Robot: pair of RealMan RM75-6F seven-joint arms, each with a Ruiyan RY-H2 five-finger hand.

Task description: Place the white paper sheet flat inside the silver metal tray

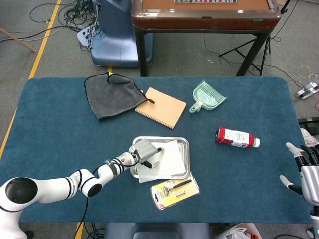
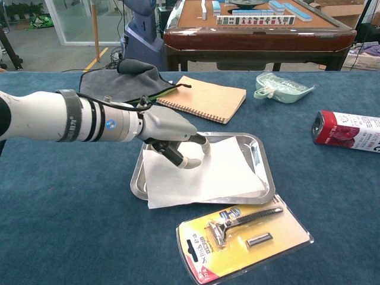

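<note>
1. Where the left hand (image 2: 175, 142) is seen reaching in from the left, its fingertips (image 2: 203, 144) are pressed down on the white paper sheet (image 2: 208, 173); whether the sheet is pinched or only pressed cannot be told.
2. The white paper sheet is shown lying across the silver metal tray (image 2: 263, 168), most of it inside, with its near left corner draped over the tray's near rim onto the blue table (image 2: 71, 225).
3. The right hand (image 1: 307, 169) is seen at the right edge of the head view, off the table's right side, its fingers spread and nothing held.
4. A razor in yellow packaging (image 2: 243, 237) is shown just near of the tray, its far edge beside the tray's near rim.
5. A tan spiral notebook (image 2: 203, 98) is placed far of the tray, with a grey cloth (image 2: 122, 83) to its left, touching it.
6. A pale green dustpan (image 1: 208, 97) is seen far right of the notebook.
7. A red bottle (image 1: 236, 137) is shown lying on its side, right of the tray and well apart from it.
</note>
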